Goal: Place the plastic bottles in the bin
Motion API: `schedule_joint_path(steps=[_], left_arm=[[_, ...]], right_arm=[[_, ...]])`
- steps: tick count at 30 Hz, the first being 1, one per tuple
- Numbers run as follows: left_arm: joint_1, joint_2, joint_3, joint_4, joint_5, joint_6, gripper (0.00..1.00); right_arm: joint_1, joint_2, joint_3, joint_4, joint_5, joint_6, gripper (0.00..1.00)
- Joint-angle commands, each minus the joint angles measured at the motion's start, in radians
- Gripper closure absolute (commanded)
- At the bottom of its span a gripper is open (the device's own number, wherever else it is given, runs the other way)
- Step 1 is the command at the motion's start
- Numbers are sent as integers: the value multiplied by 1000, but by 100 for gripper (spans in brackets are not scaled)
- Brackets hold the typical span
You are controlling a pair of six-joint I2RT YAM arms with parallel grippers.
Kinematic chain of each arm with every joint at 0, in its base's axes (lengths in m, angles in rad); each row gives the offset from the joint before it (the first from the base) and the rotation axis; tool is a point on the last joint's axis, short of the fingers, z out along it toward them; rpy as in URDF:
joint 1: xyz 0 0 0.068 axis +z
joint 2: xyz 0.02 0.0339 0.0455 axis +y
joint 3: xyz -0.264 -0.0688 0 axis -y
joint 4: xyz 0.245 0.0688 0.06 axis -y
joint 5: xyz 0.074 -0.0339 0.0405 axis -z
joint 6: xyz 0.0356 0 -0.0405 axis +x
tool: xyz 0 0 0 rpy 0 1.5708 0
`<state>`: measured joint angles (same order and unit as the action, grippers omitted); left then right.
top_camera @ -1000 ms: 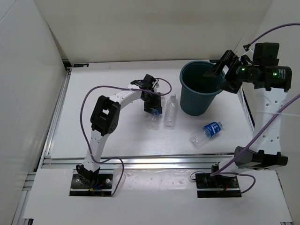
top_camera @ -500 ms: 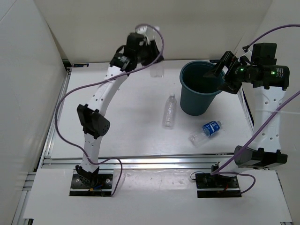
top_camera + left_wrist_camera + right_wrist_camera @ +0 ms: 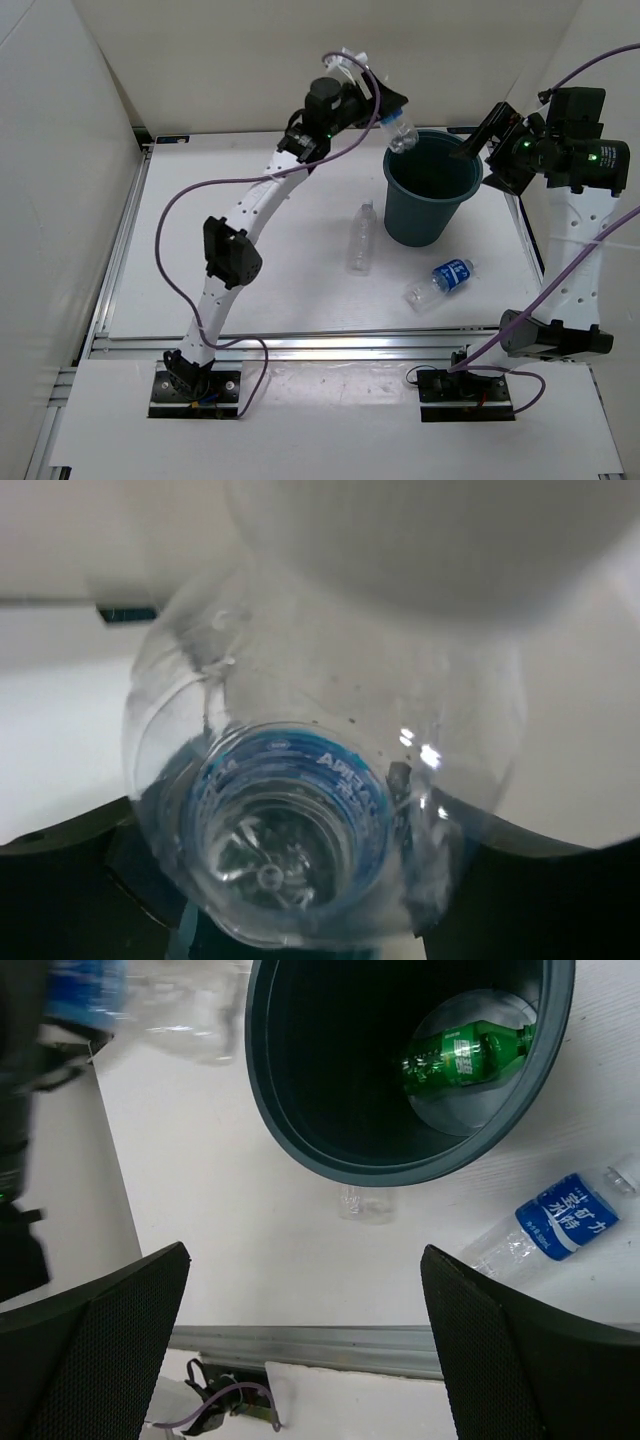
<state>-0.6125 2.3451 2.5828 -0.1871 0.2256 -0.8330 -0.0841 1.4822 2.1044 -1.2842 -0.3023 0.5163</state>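
Observation:
The dark teal bin [image 3: 425, 222] stands at the back right of the table, and a green bottle [image 3: 465, 1052] lies on its floor. My left gripper [image 3: 390, 103] is raised beside the bin's left rim with its jaws apart. A clear bottle with a blue label [image 3: 401, 131] tips down from it toward the bin's mouth. In the left wrist view this bottle [image 3: 300, 810] is blurred, end-on, between my dark fingers [image 3: 60, 865]. My right gripper [image 3: 490, 150] hangs open and empty over the bin's right rim. A plain clear bottle [image 3: 362, 237] and another blue-labelled bottle [image 3: 441, 283] lie on the table.
White walls enclose the table on the left, back and right. An aluminium rail [image 3: 330, 345] runs along the near edge. Purple cables loop from both arms. In the right wrist view the bin [image 3: 330, 1050] fills the top and the blue-labelled bottle [image 3: 560, 1222] lies at the right.
My left arm lifted the blue-labelled bottle off the table, swung it up and right to the bin's rim, and its jaws have spread. The right gripper shifted slightly right.

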Motion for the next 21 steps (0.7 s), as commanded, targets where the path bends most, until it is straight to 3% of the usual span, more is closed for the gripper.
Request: schedule_joint_path(steps=[1,3,5,12,15,17,20,21], left_arm=[[-61,-3,5,66,31,-41,18],[-75,16,19,77,47,-66,13],[-86,-10,-33,77,70,-42,0],[-99,-203,-85,-13,81,118,0],[-99,-337,-208,-124,9,245,0],[-89,-450,-271,-233,-93,339,0],[-31,-610,-471,-304,-118,345,0],[-17,-660,-625,-304,-118,336,0]], right_arm=[[-3,-5,45,19,35,-16,0],[-3,-5,45,19,35,-25,0],[-3,-5,34,19,35,-25,0],[-3,-34,-59,28,103,25,0],[-35,-111,-263,52,101,141,0],[-74,-196,-516,126,17,207,0],[-120,-302,-751,239,-102,303,0],[-129,-318,-847,249,-115,316,0]])
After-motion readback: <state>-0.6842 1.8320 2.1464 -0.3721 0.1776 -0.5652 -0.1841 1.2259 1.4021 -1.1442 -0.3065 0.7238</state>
